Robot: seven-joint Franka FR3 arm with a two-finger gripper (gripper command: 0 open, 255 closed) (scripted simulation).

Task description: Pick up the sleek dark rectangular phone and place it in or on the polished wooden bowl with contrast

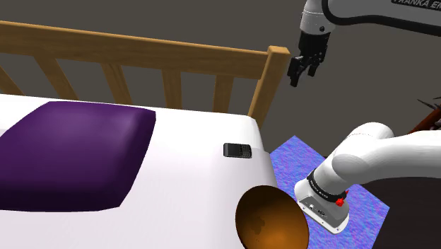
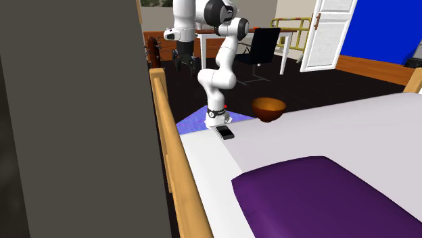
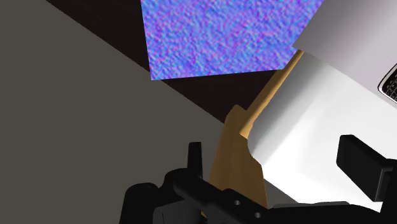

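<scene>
A dark rectangular phone lies flat on the white bed near its corner, and a sliver of it shows past the gripper in the wrist view. The brown wooden bowl sits on the bed edge close to the arm's base. My gripper hangs open and empty in the air, high above the wooden corner post and off to the side of the phone.
A wooden slatted rail runs along the bed's edge. A purple pillow lies on the white cover. The arm stands on a blue-violet stand. A dark panel blocks the second exterior view's left.
</scene>
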